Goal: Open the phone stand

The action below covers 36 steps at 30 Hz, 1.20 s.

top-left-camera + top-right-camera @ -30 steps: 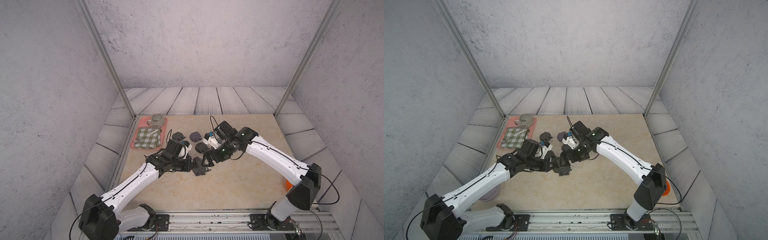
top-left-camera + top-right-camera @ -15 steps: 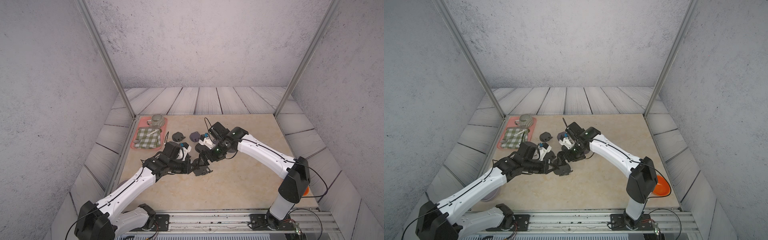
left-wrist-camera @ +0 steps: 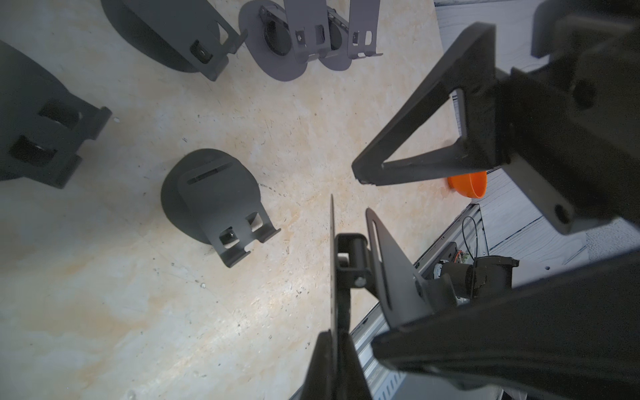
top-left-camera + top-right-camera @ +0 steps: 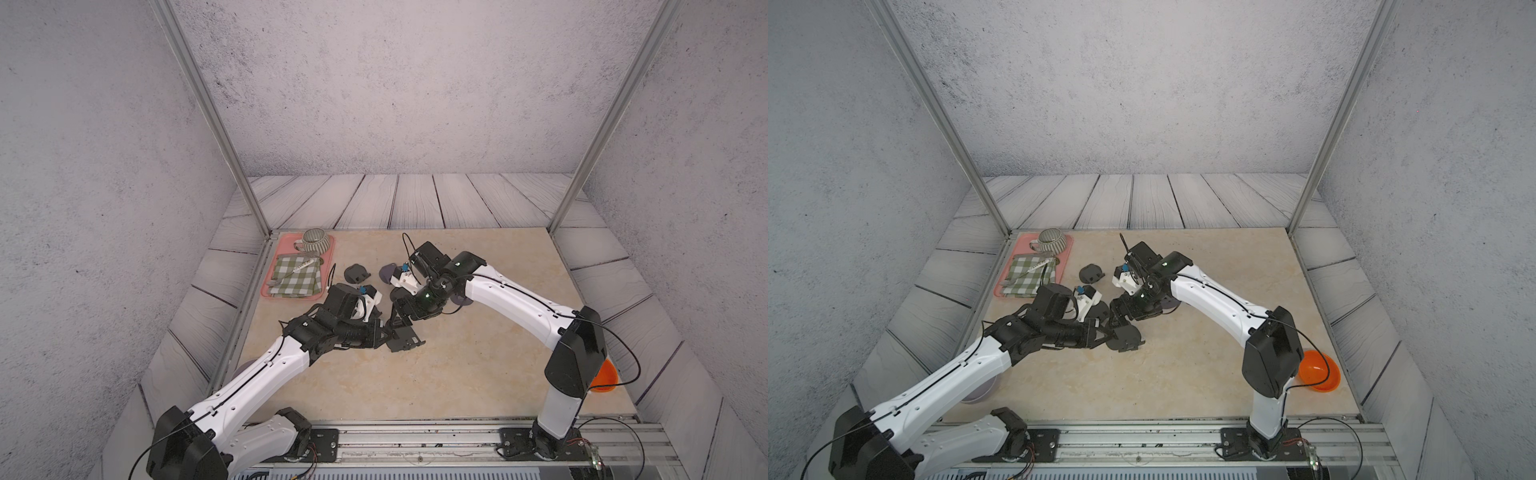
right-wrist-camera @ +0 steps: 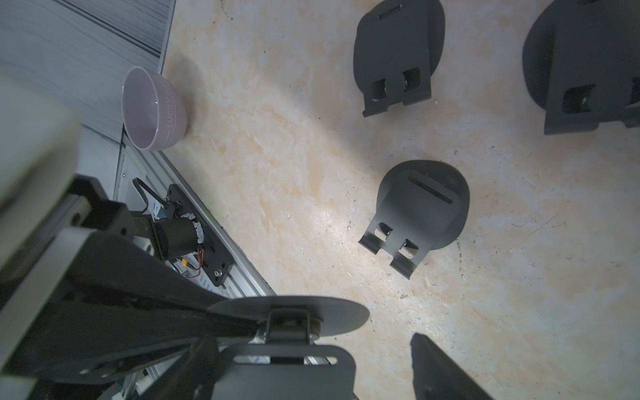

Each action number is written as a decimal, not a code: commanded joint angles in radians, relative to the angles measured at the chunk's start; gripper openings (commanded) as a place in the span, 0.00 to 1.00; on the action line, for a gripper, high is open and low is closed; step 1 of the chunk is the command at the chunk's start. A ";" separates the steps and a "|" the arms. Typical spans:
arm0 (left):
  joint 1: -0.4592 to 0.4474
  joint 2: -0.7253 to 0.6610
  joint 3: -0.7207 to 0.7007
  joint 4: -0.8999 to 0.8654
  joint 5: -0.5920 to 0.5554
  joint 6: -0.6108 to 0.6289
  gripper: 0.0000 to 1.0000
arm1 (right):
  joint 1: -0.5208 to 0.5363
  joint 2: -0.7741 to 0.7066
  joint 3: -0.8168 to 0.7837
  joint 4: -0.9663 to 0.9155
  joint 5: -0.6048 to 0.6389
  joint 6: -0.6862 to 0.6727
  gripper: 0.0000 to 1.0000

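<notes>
My left gripper is shut on the thin round base plate of a black phone stand, holding it well above the table; the plate shows edge-on between the left fingers. The stand is partly unfolded at its hinge. My right gripper reaches in from above and is open, its jaws on either side of the stand's slotted back plate. One right finger stands clear of the plate's edge. The round base faces the right wrist camera.
Several other dark phone stands lie behind the grippers, one folded close by. A red tray with a checked cloth and a striped cup sits at the back left. An orange bowl is at the right, a lilac bowl at the front left.
The right arm has stretched further left and its gripper has come down around the stand. The left gripper has kept its hold, shifting slightly toward the front.
</notes>
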 commanded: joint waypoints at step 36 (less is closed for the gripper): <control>-0.004 -0.020 0.031 0.014 -0.078 -0.069 0.00 | 0.000 -0.070 -0.013 -0.004 -0.022 0.038 0.56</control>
